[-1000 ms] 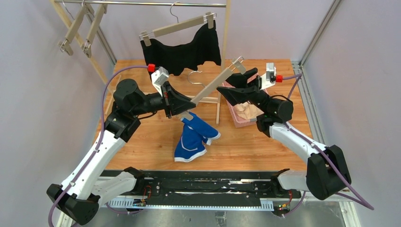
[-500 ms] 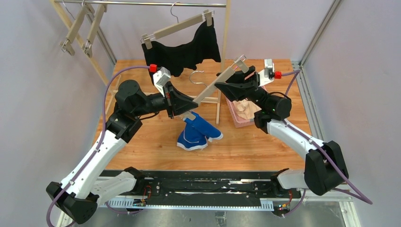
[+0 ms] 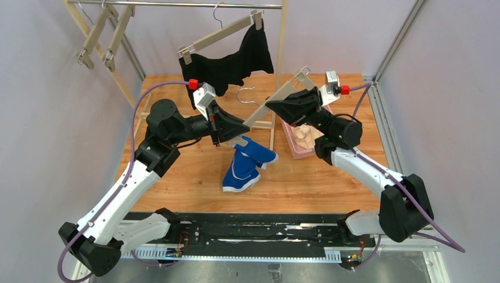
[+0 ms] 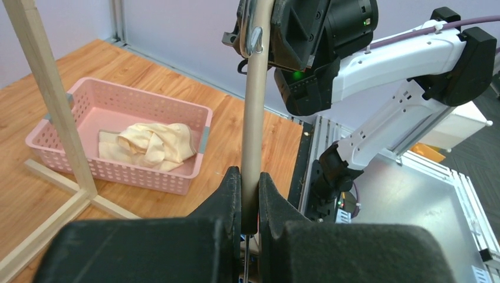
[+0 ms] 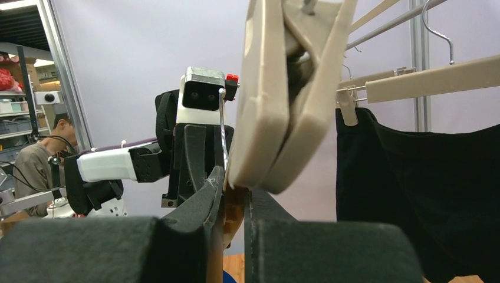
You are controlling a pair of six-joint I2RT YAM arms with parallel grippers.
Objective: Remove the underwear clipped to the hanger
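Overhead, the cream brief [image 3: 306, 137] lies in the basket [image 3: 293, 147], done; the blue brief [image 3: 244, 168] dangles from the low end of the hanger [image 3: 262, 110], and the black brief [image 3: 227, 68] hangs clipped behind. Left wrist: the left fingers [image 4: 233, 194] clamp the hanger bar. Right wrist: the right fingers [image 5: 203, 200] clamp its upper end.

Blue briefs [image 3: 242, 171], blk briefs [image 3: 230, 65], cream briefs [image 4: 156, 144].

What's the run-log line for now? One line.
left gripper, right gripper: shut on hanger | blue: hangs from it | cream: in basket | black: clipped, on rail
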